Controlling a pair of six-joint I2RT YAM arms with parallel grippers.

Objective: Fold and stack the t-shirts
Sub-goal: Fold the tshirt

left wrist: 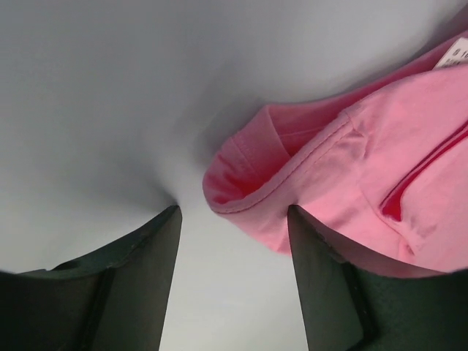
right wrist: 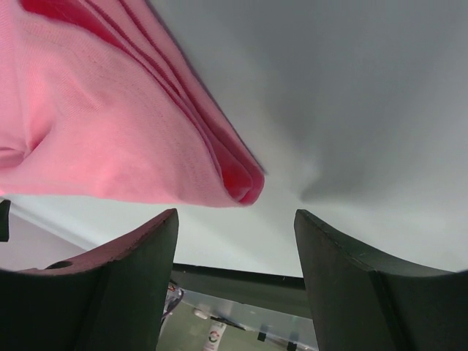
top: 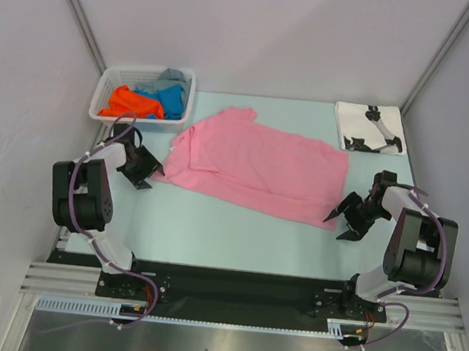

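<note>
The pink t-shirt (top: 256, 165) lies partly folded across the middle of the table. My left gripper (top: 150, 176) is open and empty at the shirt's left sleeve corner; in the left wrist view the sleeve hem (left wrist: 292, 172) lies just ahead of the fingers (left wrist: 139, 285). My right gripper (top: 339, 222) is open and empty at the shirt's near right corner; the right wrist view shows that folded corner (right wrist: 238, 179) just beyond the jaws. A folded white t-shirt with black print (top: 370, 127) lies at the back right. Orange (top: 130, 102), blue (top: 169, 100) and grey (top: 171, 78) shirts sit in the basket.
The white lattice basket (top: 109, 82) stands at the back left of the table. Grey walls enclose the table on the left, back and right. The black mounting rail (top: 233, 286) runs along the near edge.
</note>
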